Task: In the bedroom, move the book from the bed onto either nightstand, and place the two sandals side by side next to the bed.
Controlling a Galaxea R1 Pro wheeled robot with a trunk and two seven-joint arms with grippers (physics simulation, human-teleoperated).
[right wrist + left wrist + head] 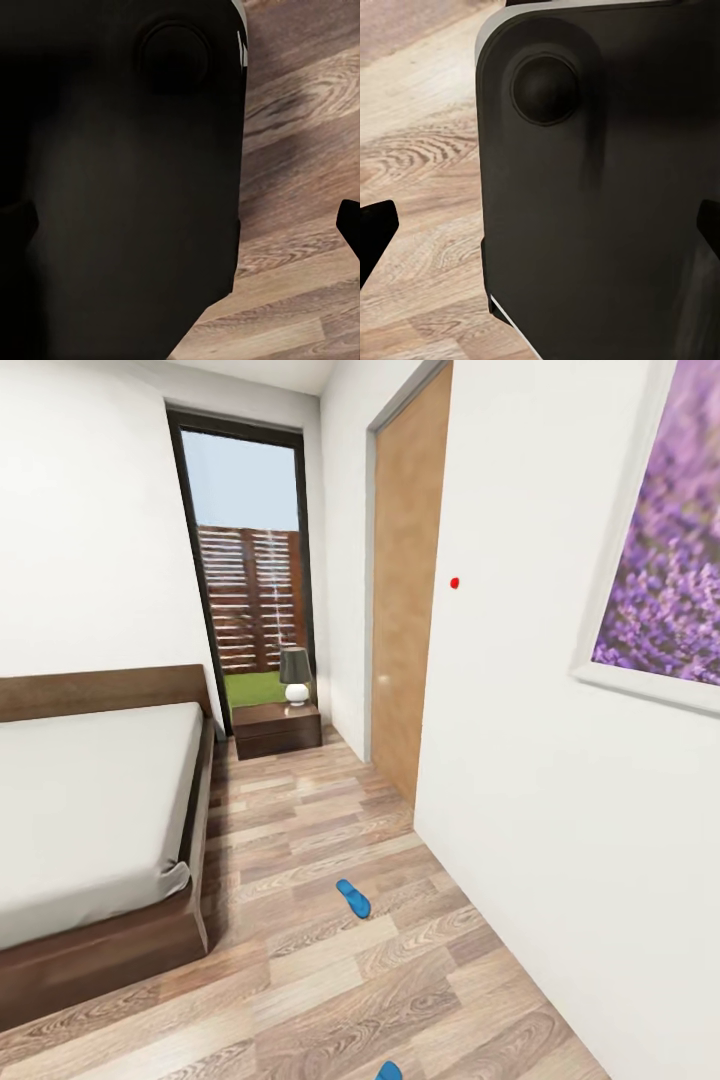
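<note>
Lying apart on the wood floor (330,980), two light, bendy sandals (353,898) suit a side pinch; gripper states cannot be told.

In the left wrist view, the left gripper (540,225) points down along a broad dark panel of the robot's own body (607,195), which has a round knob (545,88) near its upper corner. The two black fingertips (375,225) sit at opposite edges of the picture, wide apart, with nothing between them. In the right wrist view, the right gripper (187,225) hangs the same way against a similar dark panel (127,187). One fingertip (351,225) shows clearly; the other is lost in shadow, so its jaws seem spread but that is hard to confirm.
</note>
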